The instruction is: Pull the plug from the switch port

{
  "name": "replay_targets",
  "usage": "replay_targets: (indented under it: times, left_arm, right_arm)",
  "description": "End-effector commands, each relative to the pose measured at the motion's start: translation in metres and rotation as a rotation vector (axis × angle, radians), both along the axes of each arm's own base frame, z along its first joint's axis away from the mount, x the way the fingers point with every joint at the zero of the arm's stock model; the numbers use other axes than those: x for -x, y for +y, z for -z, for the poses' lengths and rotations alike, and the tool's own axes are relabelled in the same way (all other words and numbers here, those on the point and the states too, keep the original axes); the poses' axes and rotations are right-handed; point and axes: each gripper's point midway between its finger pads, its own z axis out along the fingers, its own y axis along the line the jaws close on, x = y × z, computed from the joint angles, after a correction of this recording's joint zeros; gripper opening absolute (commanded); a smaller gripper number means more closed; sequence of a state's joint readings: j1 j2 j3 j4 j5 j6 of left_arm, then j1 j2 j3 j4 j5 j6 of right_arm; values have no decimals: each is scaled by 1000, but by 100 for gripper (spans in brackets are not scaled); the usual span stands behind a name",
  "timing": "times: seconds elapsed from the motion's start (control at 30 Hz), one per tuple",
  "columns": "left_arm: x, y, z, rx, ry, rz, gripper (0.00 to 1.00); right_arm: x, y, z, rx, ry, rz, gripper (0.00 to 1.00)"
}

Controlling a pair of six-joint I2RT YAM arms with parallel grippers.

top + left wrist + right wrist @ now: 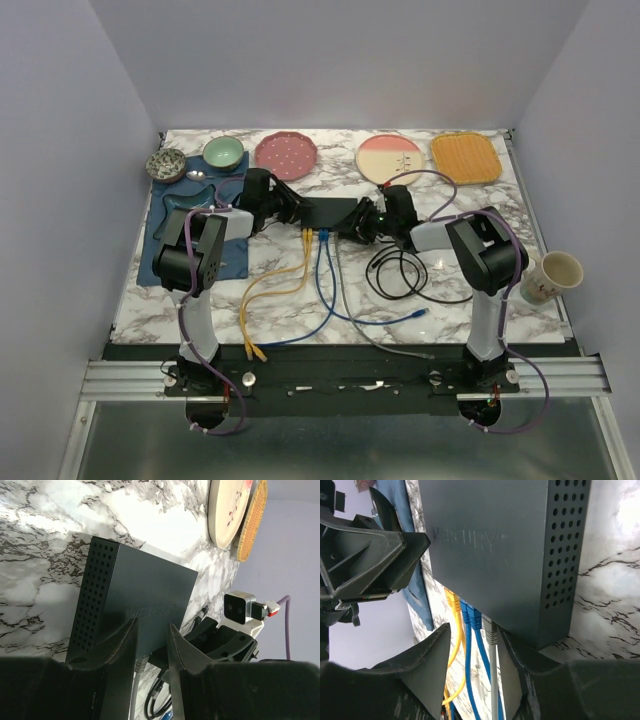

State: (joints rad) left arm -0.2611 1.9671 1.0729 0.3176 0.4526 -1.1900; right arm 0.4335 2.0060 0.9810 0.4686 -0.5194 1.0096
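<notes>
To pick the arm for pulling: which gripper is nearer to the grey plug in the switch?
Right. The right gripper straddles the grey plug; the left gripper is at the opposite end of the switch.

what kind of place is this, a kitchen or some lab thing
Probably a robot test booth, not a kitchen: plain walls box in the table, a left arm and right arm are bolted at its near edge, and a switch trailing cables sits near plates.
</notes>
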Motion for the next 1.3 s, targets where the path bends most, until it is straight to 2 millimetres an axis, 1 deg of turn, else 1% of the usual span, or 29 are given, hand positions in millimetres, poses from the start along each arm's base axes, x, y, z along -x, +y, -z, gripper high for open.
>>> replay_targets:
  times: [0.0, 0.27, 0.33, 0.37, 0.47, 0.6, 0.7, 0.77, 0.83, 0.87, 0.9, 0.93, 1.0, 1.07, 1.1, 1.13, 1.2, 1.27]
  left_arm:
    - [0, 1, 5, -14, 2, 9, 38]
    - [2, 1, 8, -6, 12, 13, 38]
    - [2, 1, 7, -7, 7, 16, 38]
    - [2, 1, 7, -10, 7, 14, 38]
    - [2, 0, 8, -5, 12, 10, 38]
    - [2, 0, 7, 1, 10, 12, 38]
    - [3, 0, 7, -7, 6, 14, 38]
    - [3, 0, 7, -5, 9, 16, 38]
    - [3, 0, 6, -4, 7, 16, 38]
    - [3, 0, 6, -4, 7, 16, 38]
    - [3, 0, 8, -7, 9, 16, 37]
    - [3, 0, 8, -5, 11, 14, 38]
    - [4, 0, 9, -2, 12, 17, 37]
    - [4, 0, 8, -2, 11, 16, 38]
    - [4, 0, 7, -2, 9, 16, 38]
    - [5, 0, 6, -2, 7, 17, 38]
    - [5, 0, 5, -3, 5, 15, 38]
    - [5, 0, 6, -2, 7, 17, 38]
  right_arm:
    - [3, 7, 4, 2, 27, -10, 49]
    - [9, 8, 16, -7, 85, 7, 45]
    - [15, 4, 19, 25, 105, 10, 46]
    - [19, 1, 23, 42, 116, 10, 48]
    - [20, -1, 27, 55, 126, 23, 52]
    - [16, 2, 28, 56, 136, 24, 52]
    - [15, 0, 28, 83, 141, 28, 52]
    - [18, -2, 30, 106, 137, 24, 52]
    - [23, -9, 38, 147, 157, 31, 52]
    - [24, -11, 39, 151, 163, 38, 52]
    - [23, -10, 36, 134, 146, 50, 52]
    - [26, -12, 40, 127, 151, 60, 52]
    - [22, -7, 35, 81, 137, 72, 50]
    - [18, -5, 37, 57, 162, 97, 48]
    - [14, -3, 33, 37, 146, 106, 47]
    - [13, -3, 35, 34, 154, 119, 47]
    - [8, -1, 31, 9, 152, 138, 46]
    - [7, 0, 31, -6, 160, 149, 45]
